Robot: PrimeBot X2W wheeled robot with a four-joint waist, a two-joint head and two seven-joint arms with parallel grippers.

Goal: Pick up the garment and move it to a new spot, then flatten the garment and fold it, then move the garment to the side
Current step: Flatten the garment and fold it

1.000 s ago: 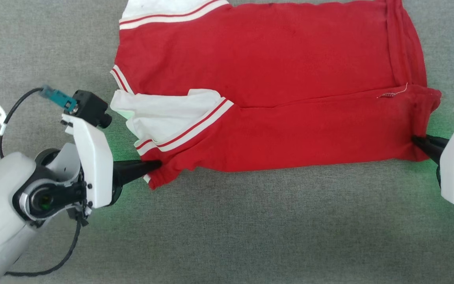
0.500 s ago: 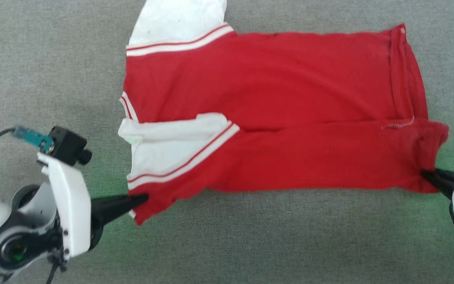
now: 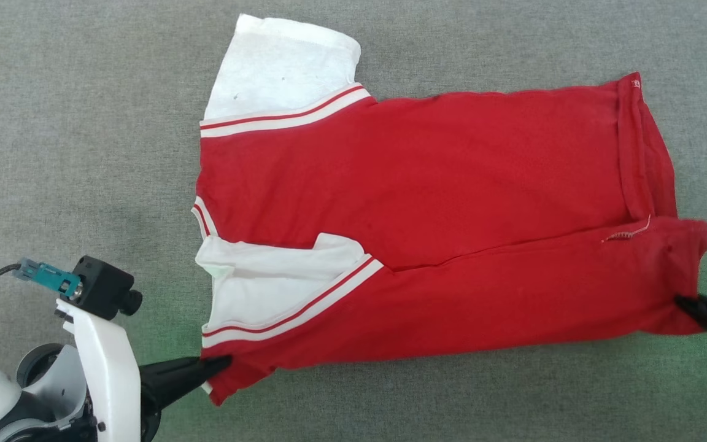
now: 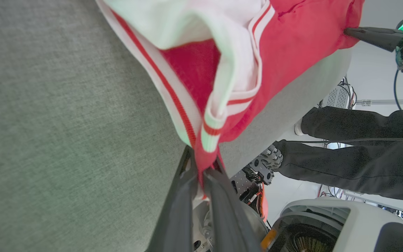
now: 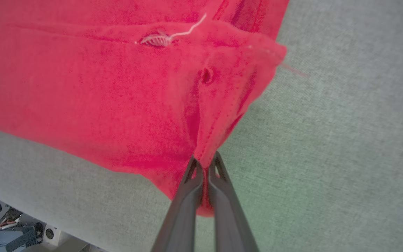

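The garment (image 3: 439, 184) is a red shirt with white sleeves and striped trim, lying on the grey cloth table (image 3: 83, 123). Its near long side is folded over its middle, and the far sleeve (image 3: 286, 67) lies flat. At the sleeve end my left gripper (image 3: 221, 362) is shut on the near corner. In the left wrist view the fingertips (image 4: 201, 168) pinch the red-and-white trim of the garment (image 4: 285, 45). My right gripper (image 3: 682, 301) is shut on the near hem corner. Its fingertips (image 5: 205, 162) clamp a red fold of the garment (image 5: 100, 87). No lettering shows.
Bare grey cloth stretches left of the shirt and in front of it (image 3: 421, 405). The table's near edge (image 5: 30, 210) lies close below the right gripper. A person's dark-trousered legs (image 4: 355, 154) stand beside the robot's base (image 4: 327, 224), beyond the table edge.
The grippers have drawn the shirt toward the table's near side; the far white sleeve has come fully into view. Both grippers keep their hold on the near corners.
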